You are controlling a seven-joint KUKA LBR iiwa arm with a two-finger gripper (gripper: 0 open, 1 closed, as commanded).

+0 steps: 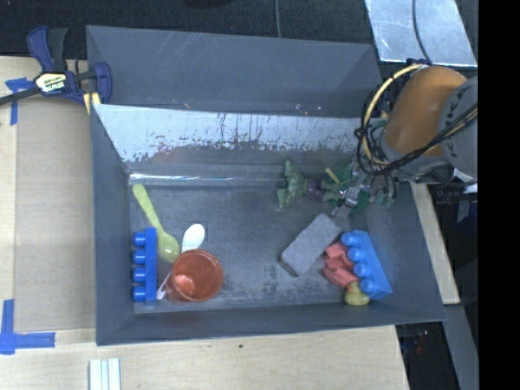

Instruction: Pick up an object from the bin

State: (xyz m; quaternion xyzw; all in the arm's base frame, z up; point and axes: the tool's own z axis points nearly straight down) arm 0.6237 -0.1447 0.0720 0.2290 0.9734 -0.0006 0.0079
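Fingers (355, 193) are low at back-right of the bin (244, 319), just beside a green toy (294, 187) at the back wall. I cannot tell if open or closed. Grey block (310, 244) lies near, in front.

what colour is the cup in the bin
The cup is translucent red-orange, clearest in the camera view.
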